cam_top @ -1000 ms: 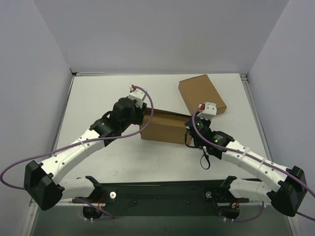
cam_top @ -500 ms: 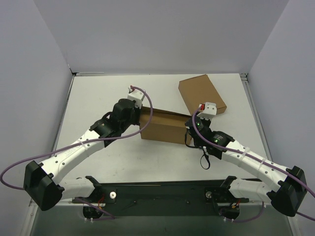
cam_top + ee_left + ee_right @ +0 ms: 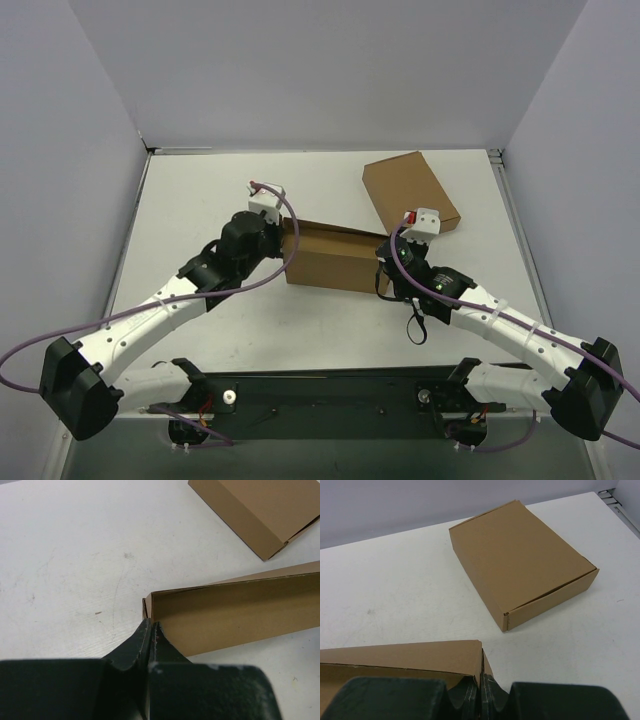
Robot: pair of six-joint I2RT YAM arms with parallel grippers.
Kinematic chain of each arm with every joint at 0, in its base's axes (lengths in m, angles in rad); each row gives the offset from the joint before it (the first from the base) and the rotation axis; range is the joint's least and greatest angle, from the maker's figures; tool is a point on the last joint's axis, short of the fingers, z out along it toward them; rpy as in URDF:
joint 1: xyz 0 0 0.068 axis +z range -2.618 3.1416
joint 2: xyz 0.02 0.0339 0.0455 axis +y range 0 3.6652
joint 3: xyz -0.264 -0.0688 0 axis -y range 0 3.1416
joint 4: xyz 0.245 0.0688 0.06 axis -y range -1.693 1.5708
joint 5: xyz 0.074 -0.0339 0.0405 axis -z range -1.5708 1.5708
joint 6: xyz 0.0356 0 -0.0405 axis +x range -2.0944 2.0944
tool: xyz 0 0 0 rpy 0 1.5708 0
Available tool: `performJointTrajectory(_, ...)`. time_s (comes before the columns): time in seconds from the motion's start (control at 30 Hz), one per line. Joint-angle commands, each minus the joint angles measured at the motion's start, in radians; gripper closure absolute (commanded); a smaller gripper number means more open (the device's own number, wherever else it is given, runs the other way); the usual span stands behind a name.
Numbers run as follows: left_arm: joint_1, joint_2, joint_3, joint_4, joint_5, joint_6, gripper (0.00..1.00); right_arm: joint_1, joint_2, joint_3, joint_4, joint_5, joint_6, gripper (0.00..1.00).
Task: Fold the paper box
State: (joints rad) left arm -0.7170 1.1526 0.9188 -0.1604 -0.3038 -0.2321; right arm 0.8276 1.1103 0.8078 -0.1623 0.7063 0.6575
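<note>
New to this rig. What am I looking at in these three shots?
Two robot arms are bolted at a table's near edge. The overhead view shows both; the other two views come from a camera on each wrist. On the table lie a partly folded brown box and, behind it, a closed carton. The right tool is closed on the box's right end. The left tool is closed at its left corner; whether it pinches cardboard is unclear.
</note>
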Motion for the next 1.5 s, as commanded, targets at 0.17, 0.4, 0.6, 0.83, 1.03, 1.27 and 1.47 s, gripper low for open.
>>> performJointTrajectory(0.17, -0.01, -0.008, -0.101, -0.033, 0.009, -0.012, 1.0, 0.013, 0.065, -0.104, -0.293, -0.169, 0.01, 1.0)
performJointTrajectory(0.4, -0.032, -0.014, -0.133, -0.025, -0.063, 0.02, 1.0, 0.015, 0.065, -0.102, -0.293, -0.168, 0.008, 1.0)
performJointTrajectory(0.6, -0.042, -0.001, -0.117, -0.042, -0.107, 0.062, 1.0, 0.016, 0.066, -0.108, -0.295, -0.169, 0.016, 1.0)
performJointTrajectory(0.83, -0.073, 0.007, -0.112, -0.037, -0.107, 0.071, 1.0, 0.016, 0.039, -0.19, -0.295, -0.169, 0.062, 1.0)
performJointTrajectory(1.03, -0.09, 0.01, -0.077, -0.067, -0.123, 0.085, 1.0, 0.015, -0.007, -0.092, -0.381, -0.186, 0.041, 0.94)
performJointTrajectory(1.27, -0.099, 0.05, -0.06, -0.074, -0.093, 0.12, 1.0, 0.016, -0.09, 0.08, -0.522, -0.189, -0.009, 0.51)
performJointTrajectory(1.47, -0.111, 0.071, -0.044, -0.074, -0.063, 0.131, 1.0, 0.03, -0.17, 0.143, -0.598, -0.229, -0.082, 0.37)
